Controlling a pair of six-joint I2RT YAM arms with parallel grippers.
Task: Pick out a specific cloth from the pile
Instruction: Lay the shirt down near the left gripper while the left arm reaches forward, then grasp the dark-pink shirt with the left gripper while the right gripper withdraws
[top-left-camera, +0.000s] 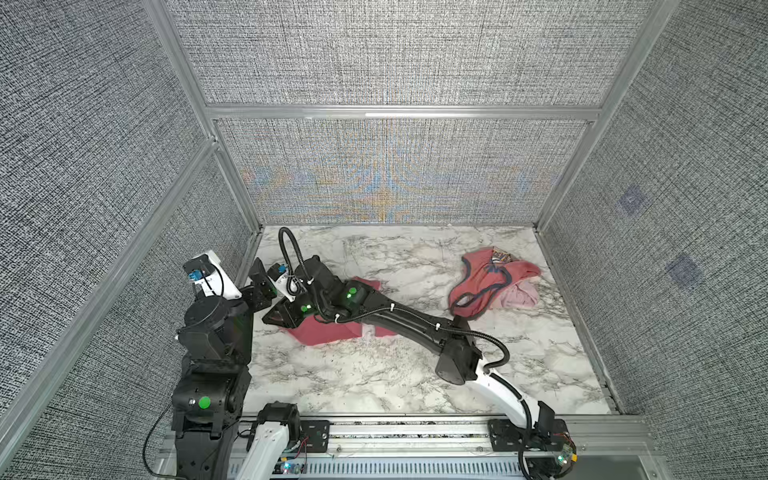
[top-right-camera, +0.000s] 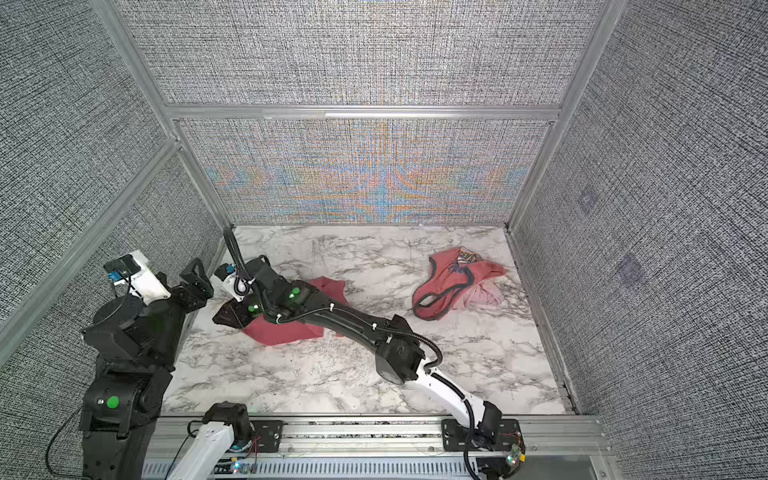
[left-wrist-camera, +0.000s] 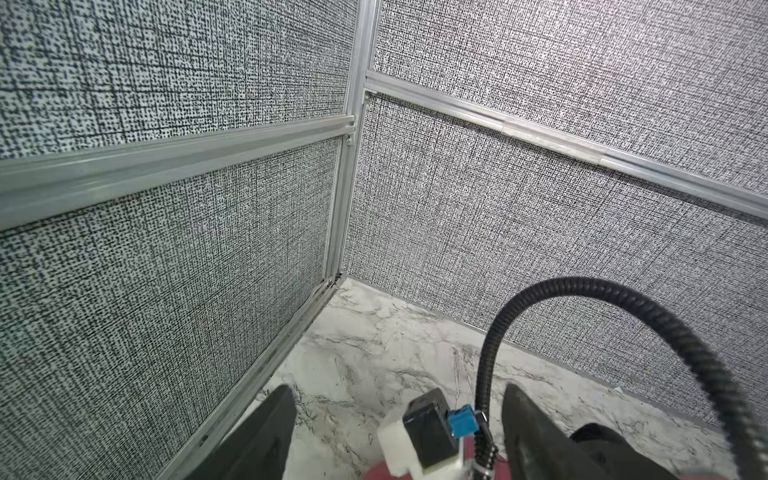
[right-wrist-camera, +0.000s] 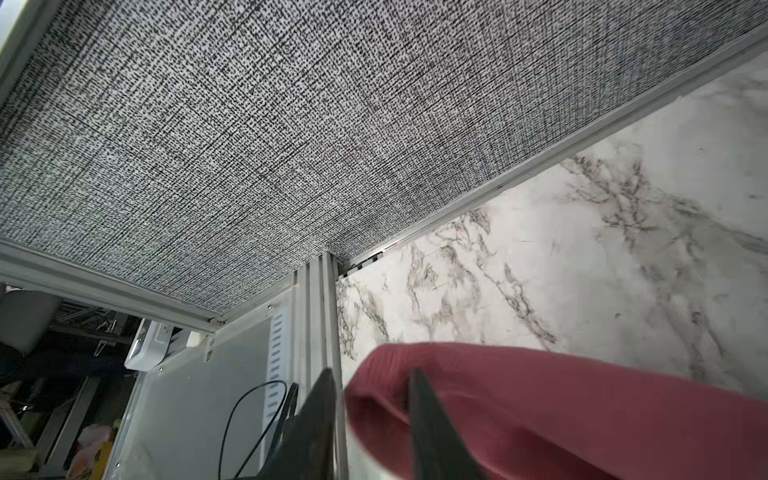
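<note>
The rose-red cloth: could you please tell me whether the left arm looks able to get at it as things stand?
Probably not cleanly: the right arm lies across the cloth, and its wrist sits between the fabric and the open jaws of the left arm.

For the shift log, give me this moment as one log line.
cloth: on table, apart from pile | right gripper: open over cloth | left gripper: open, empty

Cloth and pile apart on the table

Both lie on the table (top-left-camera: 374, 382): the pile (top-left-camera: 494, 282) sits well right of the cloth (top-left-camera: 322, 334) and farther back. The right gripper (right-wrist-camera: 374, 415) seemingly straddles the cloth's left edge, and the left gripper (top-left-camera: 262, 286) hangs just beyond it.
</note>
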